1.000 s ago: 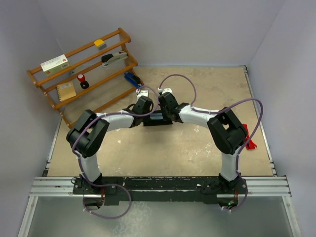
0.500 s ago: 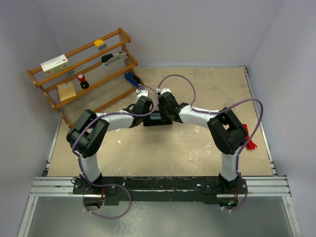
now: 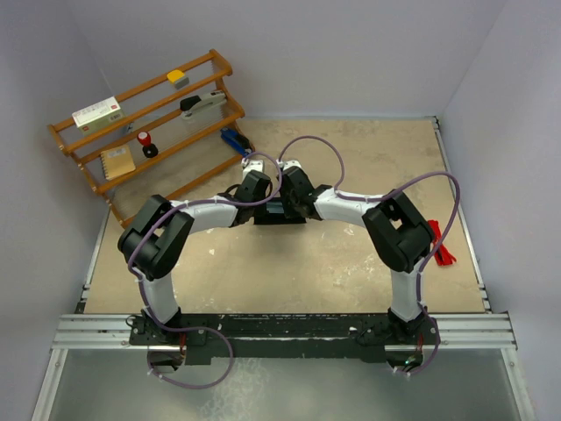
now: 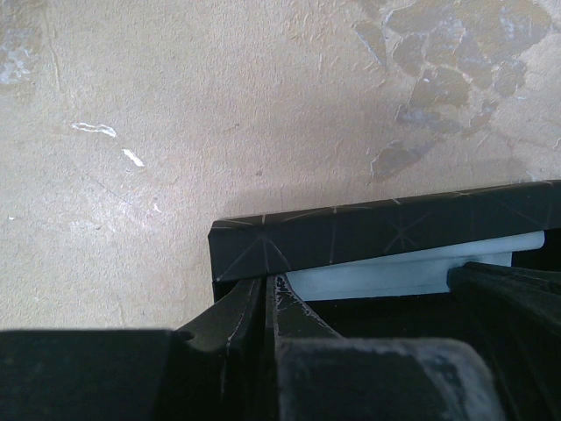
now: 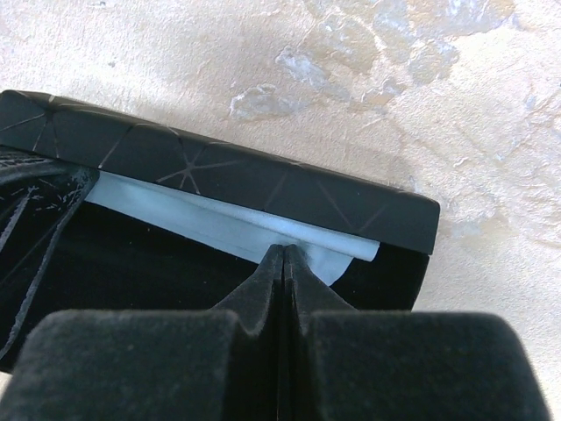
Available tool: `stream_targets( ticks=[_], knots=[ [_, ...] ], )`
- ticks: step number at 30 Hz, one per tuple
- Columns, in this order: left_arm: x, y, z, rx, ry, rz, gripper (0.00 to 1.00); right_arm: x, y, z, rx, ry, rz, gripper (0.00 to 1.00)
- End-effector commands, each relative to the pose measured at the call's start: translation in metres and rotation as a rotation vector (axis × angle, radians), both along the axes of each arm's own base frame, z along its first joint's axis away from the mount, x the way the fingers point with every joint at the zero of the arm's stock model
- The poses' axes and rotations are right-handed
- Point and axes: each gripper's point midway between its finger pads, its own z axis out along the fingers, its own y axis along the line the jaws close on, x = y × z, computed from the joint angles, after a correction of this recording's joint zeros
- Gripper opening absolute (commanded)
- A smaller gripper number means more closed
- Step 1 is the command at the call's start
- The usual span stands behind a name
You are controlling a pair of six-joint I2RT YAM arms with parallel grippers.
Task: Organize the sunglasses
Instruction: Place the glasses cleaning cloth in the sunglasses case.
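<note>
— Starting at the far left: what's there?

— A wooden rack (image 3: 149, 123) of small items leans in the far-left corner, well apart from everything else.

— And the left fingers (image 4: 273, 298)?

— They're at mid-worktop (image 3: 351, 272), pressed together with only a thin slit between them, at the left end of the open black case (image 4: 377, 230). I cannot tell whether the case's thin wall is caught in that slit.

— What's in the case?

— A pale blue cloth (image 4: 394, 272) lies along the inside, under the raised lid.

— The right fingers (image 5: 282, 263)?

— Clenched tight with no gap, and their tips meet the cloth's near edge at the case's right end. Whether they've pinched any cloth, I cannot tell.

— So where are the sunglasses (image 3: 444, 255)?

— Folded and red, they sit on the worktop by its right edge, just right of the right arm's elbow and partly hidden by it. They're well apart from both pairs of fingers and from the case, and nothing is touching them.
</note>
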Motion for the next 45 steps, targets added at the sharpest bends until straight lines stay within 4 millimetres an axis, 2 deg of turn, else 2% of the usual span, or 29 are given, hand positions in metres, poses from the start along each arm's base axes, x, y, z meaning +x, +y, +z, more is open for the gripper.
stream_targets(
  ticks=[1,10,16,25,31,37,41,45],
  knots=[
    [0.01,0.0,0.024,-0.021,-0.06,0.005,0.0,0.003,-0.006,-0.004,-0.045,-0.023,-0.024,0.0],
    [0.01,-0.001,0.023,-0.025,-0.06,0.003,0.0,0.006,-0.024,0.004,-0.11,-0.049,-0.075,0.0],
    [0.01,-0.001,0.023,-0.024,-0.061,0.002,0.0,0.008,-0.032,0.0,-0.138,-0.054,-0.095,0.0],
    [0.01,-0.001,0.028,-0.026,-0.068,-0.001,0.0,0.008,-0.03,0.0,-0.127,-0.042,-0.09,0.0],
    [0.013,0.001,0.042,-0.02,-0.093,0.005,0.12,0.006,-0.029,-0.003,-0.12,-0.033,-0.089,0.0],
    [0.015,-0.001,0.065,-0.037,-0.128,0.002,0.19,0.006,-0.026,-0.002,-0.109,-0.032,-0.086,0.0],
    [0.015,-0.008,0.072,-0.069,-0.134,-0.016,0.18,0.006,-0.026,-0.002,-0.107,-0.032,-0.086,0.0],
    [0.012,-0.017,0.059,-0.09,-0.104,-0.036,0.07,0.006,-0.026,0.0,-0.104,-0.035,-0.085,0.0]
  ],
)
